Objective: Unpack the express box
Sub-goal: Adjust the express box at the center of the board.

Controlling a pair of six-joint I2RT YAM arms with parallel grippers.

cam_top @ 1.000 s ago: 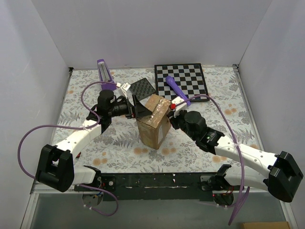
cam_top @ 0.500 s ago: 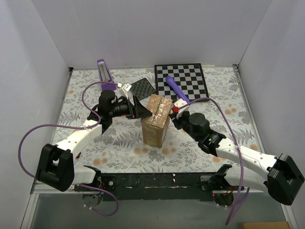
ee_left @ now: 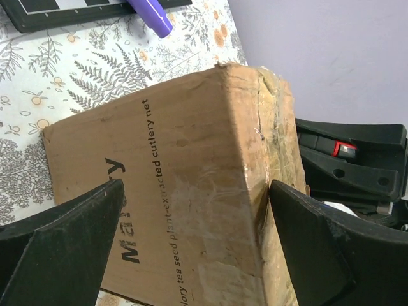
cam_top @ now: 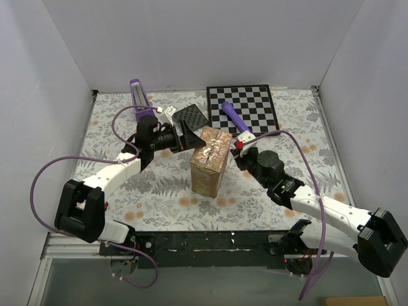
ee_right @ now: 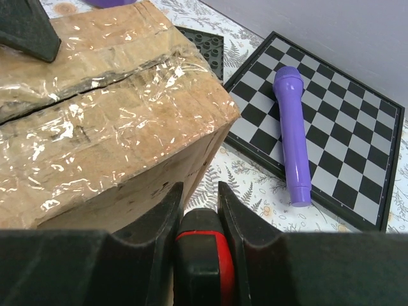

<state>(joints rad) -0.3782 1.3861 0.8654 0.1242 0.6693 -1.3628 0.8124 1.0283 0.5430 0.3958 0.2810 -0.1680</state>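
Observation:
The express box (cam_top: 210,160), a brown carton with glossy tape over its top flaps, stands mid-table. My left gripper (cam_top: 190,138) is open at the box's upper left edge. In the left wrist view its fingers (ee_left: 57,248) straddle that edge of the box (ee_left: 191,191), one over the printed side and one against the taped top. My right gripper (cam_top: 241,146) sits just right of the box, shut on a black-and-red tool (ee_right: 203,252). The taped box (ee_right: 108,108) fills the left of the right wrist view.
A black-and-white chessboard (cam_top: 247,106) lies at the back with a purple cylinder (cam_top: 235,119) across its near edge. A black studded plate (cam_top: 191,116) and a purple-and-white object (cam_top: 141,96) lie back left. White walls enclose the table.
The box has straightened up and turned a little. My left gripper has moved toward the back, onto the box's upper left edge. My right gripper has shifted slightly right with the tool.

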